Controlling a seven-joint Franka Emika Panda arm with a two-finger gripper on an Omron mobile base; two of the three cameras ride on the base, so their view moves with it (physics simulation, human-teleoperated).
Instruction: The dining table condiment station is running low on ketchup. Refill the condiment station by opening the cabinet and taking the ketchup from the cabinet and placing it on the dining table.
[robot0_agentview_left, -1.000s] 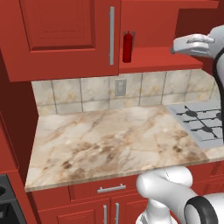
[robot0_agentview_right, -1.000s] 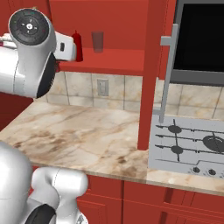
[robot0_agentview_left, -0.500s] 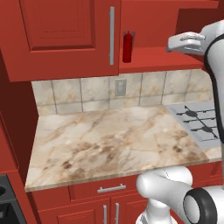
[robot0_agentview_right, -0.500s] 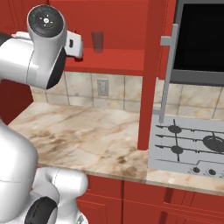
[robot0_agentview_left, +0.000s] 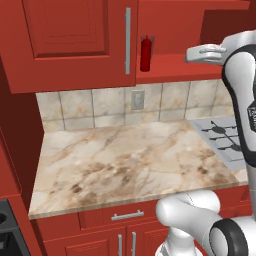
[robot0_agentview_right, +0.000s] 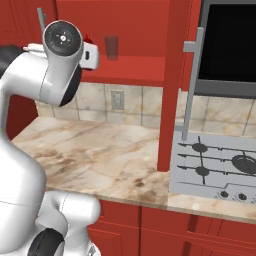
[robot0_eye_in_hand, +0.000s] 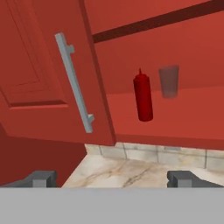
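The red raised-panel wall cabinet (robot0_eye_in_hand: 144, 57) stands open, its shelf edge free ahead; the slim red plastic ketchup bottle (robot0_eye_in_hand: 143, 97) stands upright, nozzle up, beside a grey translucent glass (robot0_eye_in_hand: 169, 81), with the two-finger gripper (robot0_eye_in_hand: 113, 178) spread wide, empty

A kitchen: red wall cabinet (robot0_agentview_left: 75, 40), marble counter (robot0_agentview_left: 130, 160), tiled backsplash (robot0_agentview_left: 100, 105), and gas hob (robot0_agentview_right: 220, 167).
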